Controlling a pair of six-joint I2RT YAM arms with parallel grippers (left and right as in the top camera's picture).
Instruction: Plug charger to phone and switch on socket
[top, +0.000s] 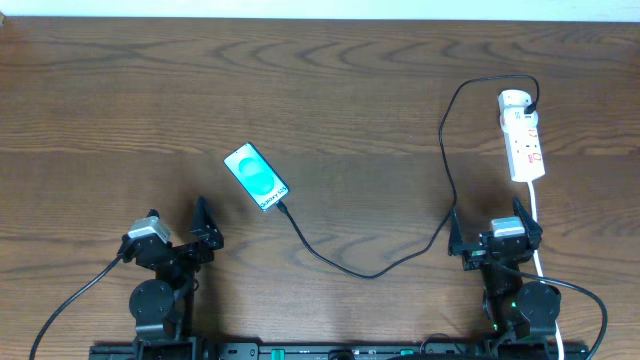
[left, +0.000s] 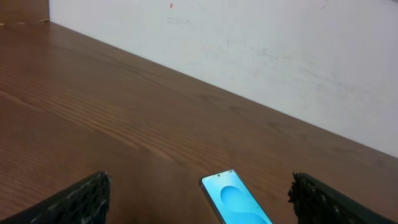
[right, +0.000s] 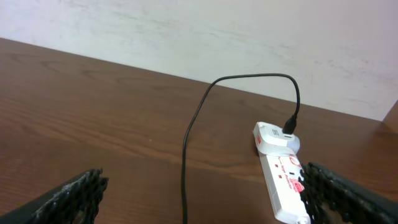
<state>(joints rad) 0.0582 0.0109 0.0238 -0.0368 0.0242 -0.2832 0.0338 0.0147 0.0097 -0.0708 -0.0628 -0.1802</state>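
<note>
L gripper (top: 178, 222) and R gripper (top: 490, 222) sit jaws apart at front edge of table (top: 350, 80); R reaching for socket (top: 524, 140) may snag charger (top: 447, 150), tugging phone (top: 256, 177).

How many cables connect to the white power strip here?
2. The black charger cable runs from by the phone to the adapter on the power strip's far end; the white cord leaves its near end. No others show.
</note>
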